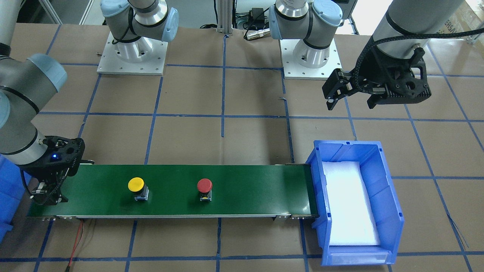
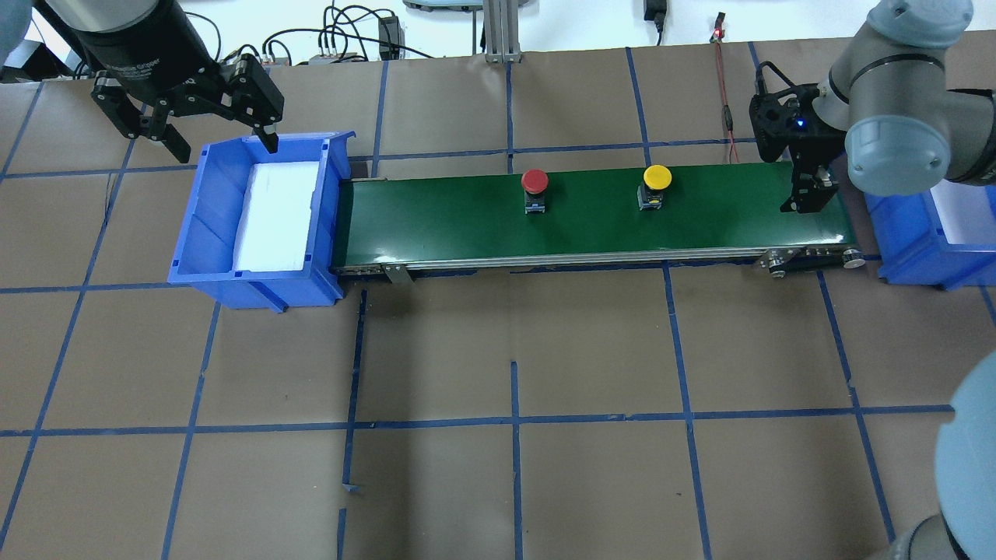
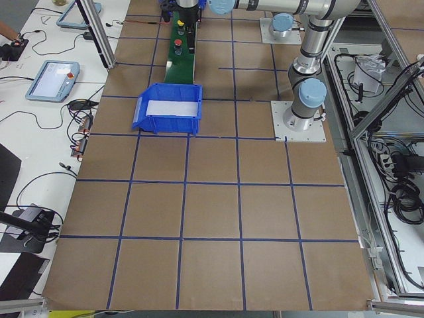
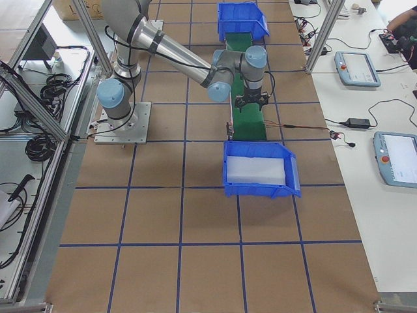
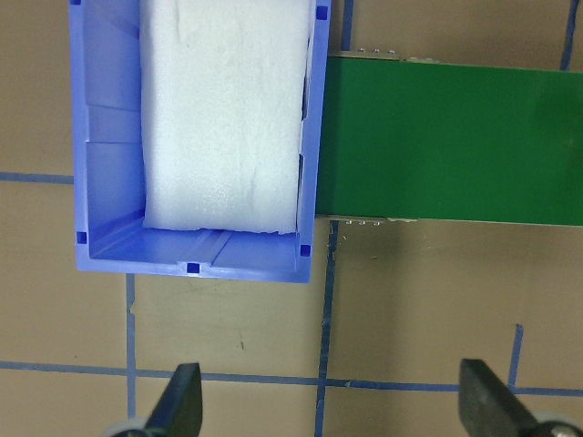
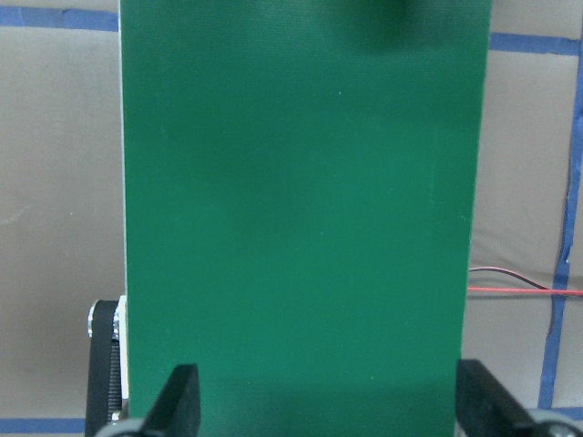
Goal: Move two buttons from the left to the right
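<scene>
Red button (image 2: 534, 182) and yellow button (image 2: 657, 177) were seen standing upright on the green belt (image 2: 591, 225) in the upper middle of the overhead view. They were apart from each other and held by neither gripper. The left gripper (image 2: 224, 148) was held spread wide and empty at the upper left, above the far rim of the left blue bin (image 2: 210, 233), in which only white foam (image 2: 276, 210) was visible. The right gripper (image 2: 808, 204) was held low over the belt's end at the upper right, its fingers wide apart with bare belt between them, beside the right blue bin (image 2: 903, 257).

The loading of the belt was judged finished, with the pick-up at the right end not yet made. Whether the belt was running could not be told. For the next move, the yellow button, the nearer one, would need to be centred between the right gripper's fingers, gripped on its stubby base, lifted and set into the right bin.
</scene>
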Available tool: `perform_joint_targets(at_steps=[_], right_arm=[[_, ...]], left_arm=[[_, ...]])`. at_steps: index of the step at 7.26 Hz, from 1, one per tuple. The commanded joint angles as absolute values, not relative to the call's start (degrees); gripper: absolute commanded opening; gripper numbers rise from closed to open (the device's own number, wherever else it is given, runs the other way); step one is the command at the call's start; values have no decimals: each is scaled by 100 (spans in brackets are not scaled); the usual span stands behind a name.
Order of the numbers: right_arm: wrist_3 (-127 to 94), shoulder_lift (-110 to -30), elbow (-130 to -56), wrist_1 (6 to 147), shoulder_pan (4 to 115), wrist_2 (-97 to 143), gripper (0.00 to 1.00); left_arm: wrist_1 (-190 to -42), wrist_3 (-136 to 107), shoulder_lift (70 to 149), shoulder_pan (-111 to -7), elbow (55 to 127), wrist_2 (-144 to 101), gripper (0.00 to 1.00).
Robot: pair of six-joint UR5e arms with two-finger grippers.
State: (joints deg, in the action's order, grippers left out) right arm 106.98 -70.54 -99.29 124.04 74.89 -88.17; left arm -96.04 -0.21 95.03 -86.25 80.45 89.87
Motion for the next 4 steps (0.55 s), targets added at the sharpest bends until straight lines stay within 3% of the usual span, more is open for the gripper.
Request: perform_joint_targets(at_steps=[1, 4], right_arm=[[10661, -7075, -9914, 12393, 7488, -8894, 100], [10591, -7066, -9905, 12410, 7488, -8877, 100]], left_arm=[[-9563, -18, 9335, -8631, 8330, 8974, 100], [-9317, 52, 9220, -8596, 8552, 8974, 100]])
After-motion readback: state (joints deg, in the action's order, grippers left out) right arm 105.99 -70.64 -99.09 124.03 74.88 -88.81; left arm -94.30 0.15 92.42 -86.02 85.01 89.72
